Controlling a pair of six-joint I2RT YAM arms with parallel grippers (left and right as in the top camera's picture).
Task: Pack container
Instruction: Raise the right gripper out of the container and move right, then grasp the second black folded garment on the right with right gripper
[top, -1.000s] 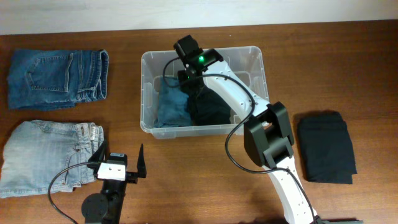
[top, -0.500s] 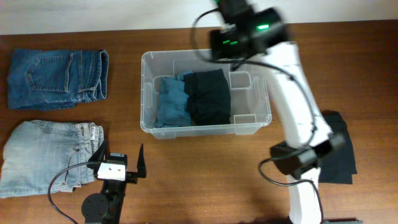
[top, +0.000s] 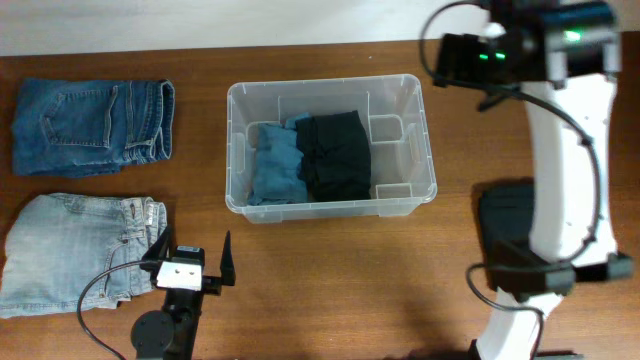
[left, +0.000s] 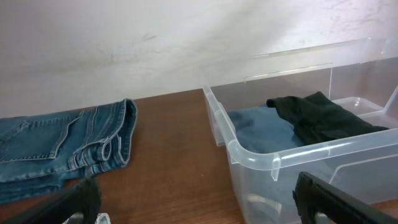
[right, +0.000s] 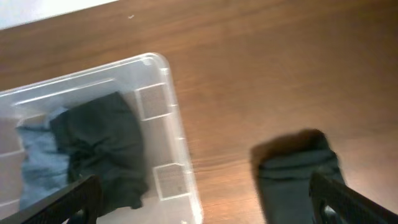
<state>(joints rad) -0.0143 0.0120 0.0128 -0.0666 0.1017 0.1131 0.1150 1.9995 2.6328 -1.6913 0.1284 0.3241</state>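
Note:
The clear container stands mid-table, holding a folded blue garment and a black garment side by side. My right gripper hangs high above the table, right of the container, open and empty. In the right wrist view its fingers frame the container's corner and a folded black garment on the wood. My left gripper hangs well above the table near the front edge, open and empty. The left wrist view shows the container's near rim with the black garment inside.
Dark blue jeans lie folded at the back left. Light blue jeans lie at the front left, beside my left gripper. The folded black garment lies at the right, partly under my right arm.
My right gripper has opened and left the black garment in the container. It has risen and swung right, away from the container. The left arm has not moved.

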